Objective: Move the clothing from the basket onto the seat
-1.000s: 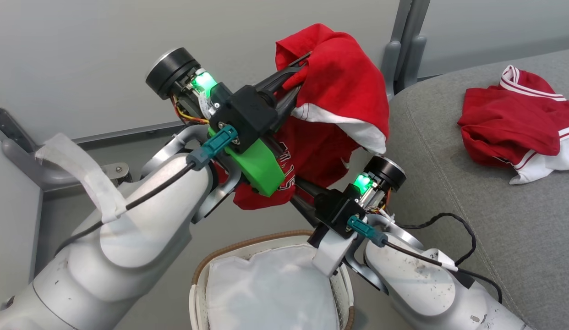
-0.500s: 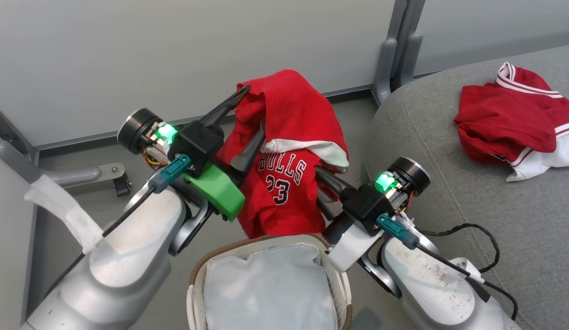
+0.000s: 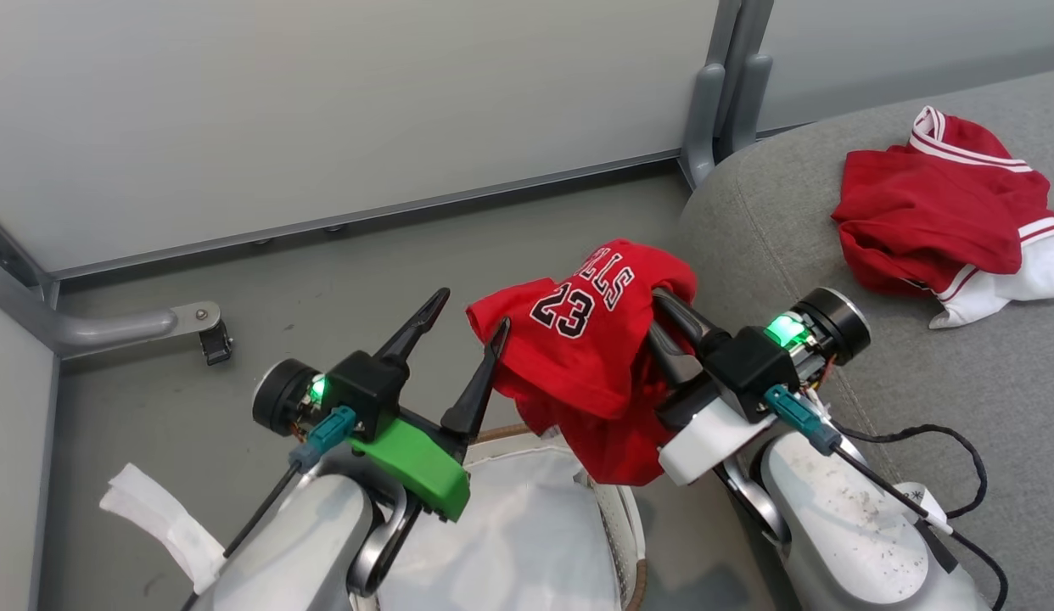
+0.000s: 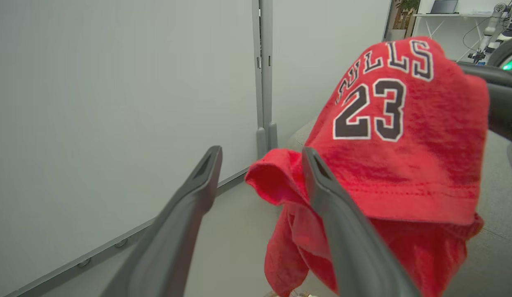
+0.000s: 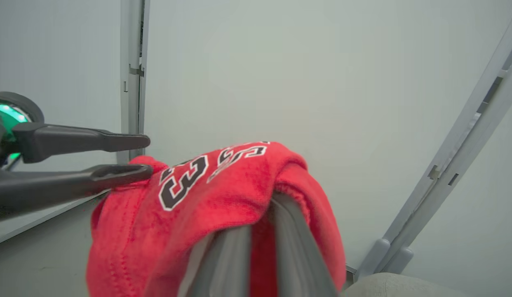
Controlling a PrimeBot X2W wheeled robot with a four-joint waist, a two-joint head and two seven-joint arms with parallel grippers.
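Observation:
A red piece of the clothing (image 3: 591,356) with "23" lettering hangs over my right gripper (image 3: 667,310), which is shut on it above the basket's far rim. The cloth hides the fingertips (image 5: 295,243). My left gripper (image 3: 473,312) stands open just left of the garment, and its near finger (image 4: 322,185) lies against the cloth's edge (image 4: 276,177). The cream basket (image 3: 493,434) with its white liner sits low between my arms. Another red garment with white trim (image 3: 926,216) lies on the grey seat (image 3: 917,399) at the right.
A grey partition wall (image 3: 323,110) with a post (image 3: 714,93) stands behind. The bare grey floor (image 3: 281,288) spreads to the left, with a metal leg and caster (image 3: 209,339) on it. A black cable (image 3: 960,475) trails over the seat edge.
My left gripper has opened and let go of the red garment, which now hangs from the right gripper alone. My left arm has come lower, and the camera has shifted.

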